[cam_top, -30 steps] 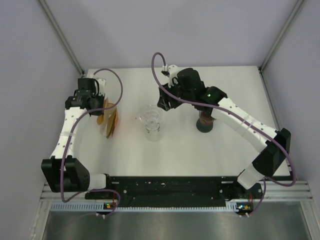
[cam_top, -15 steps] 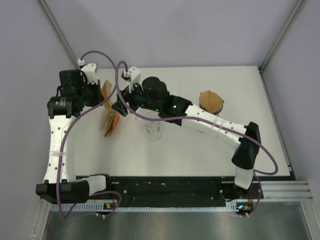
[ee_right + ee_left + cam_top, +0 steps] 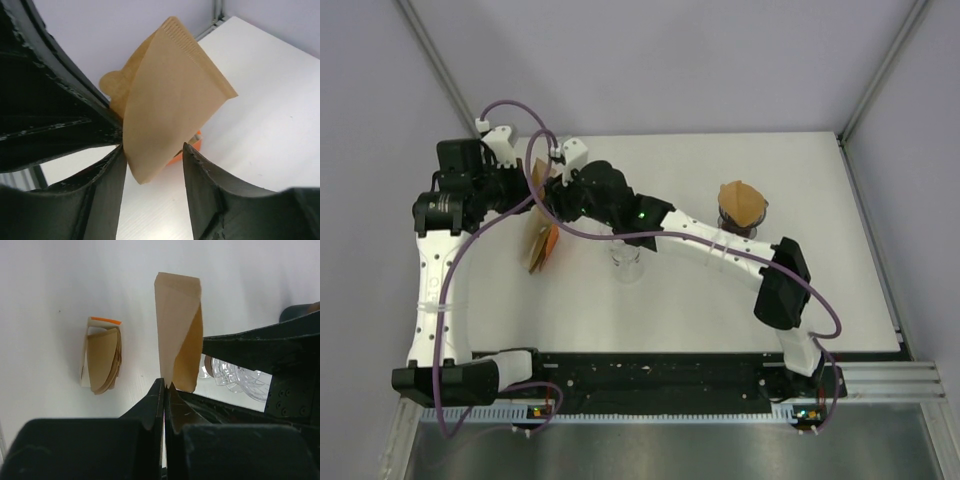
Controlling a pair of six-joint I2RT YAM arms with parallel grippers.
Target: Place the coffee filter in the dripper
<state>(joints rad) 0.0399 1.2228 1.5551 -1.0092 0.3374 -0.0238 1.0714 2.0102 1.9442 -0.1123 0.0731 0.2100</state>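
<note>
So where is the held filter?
The coffee filter is far left in the top view, pinched by the left gripper, inside the open right gripper.

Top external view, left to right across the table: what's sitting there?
stack of coffee filters → glass carafe → dripper. The held filter overlaps the stack, so I leave it out.

You see 2 grippers: left gripper [image 3: 163,384], right gripper [image 3: 152,147]. 1 held coffee filter [image 3: 177,325]. 1 filter pack [image 3: 102,360]. 1 glass carafe [image 3: 626,262]. 1 dripper [image 3: 745,227] bearing 1 seated filter [image 3: 741,200].
</note>
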